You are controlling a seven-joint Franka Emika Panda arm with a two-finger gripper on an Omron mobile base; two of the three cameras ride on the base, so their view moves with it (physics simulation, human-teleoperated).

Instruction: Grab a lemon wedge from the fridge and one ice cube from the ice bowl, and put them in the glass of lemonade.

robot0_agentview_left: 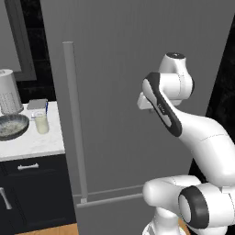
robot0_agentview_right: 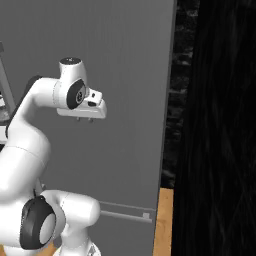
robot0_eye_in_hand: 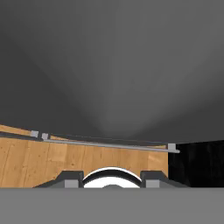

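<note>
Your fingers [robot0_eye_in_hand: 112, 179] look spread and empty, I think, facing the shut fridge [robot0_agentview_left: 137, 69], whose upright handle [robot0_agentview_left: 75, 124] stands off to their left.

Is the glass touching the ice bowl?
Apart. The left base view shows white counter between the glass and the ice bowl.

I note a white counter [robot0_agentview_left: 32, 142] at left carrying the ice bowl [robot0_agentview_left: 11, 126], the glass [robot0_agentview_left: 41, 122] just beside it, and a paper-towel roll [robot0_agentview_left: 9, 92] behind. The fridge [robot0_agentview_left: 137, 69] stands on wood floor [robot0_eye_in_hand: 43, 162].
</note>
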